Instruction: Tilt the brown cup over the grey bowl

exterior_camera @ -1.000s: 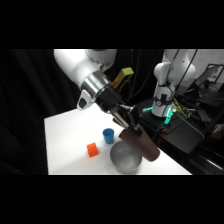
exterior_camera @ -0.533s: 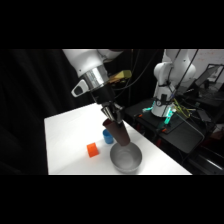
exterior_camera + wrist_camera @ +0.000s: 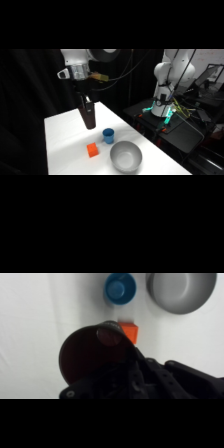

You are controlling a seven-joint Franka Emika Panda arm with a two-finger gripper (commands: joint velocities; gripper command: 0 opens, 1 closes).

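Above the white table (image 3: 65, 135), gripper (image 3: 87, 107) clamped on upright brown cup (image 3: 89, 118), well apart from grey bowl (image 3: 125, 156)

White arm reaches in from the top, wrist pointing straight down, gripper (image 3: 87, 107) vertical above the tabletop (image 3: 65, 145). Fingers clamped on the brown cup (image 3: 89, 118), held upright off the surface. Black linkage fills the wrist view's bottom.
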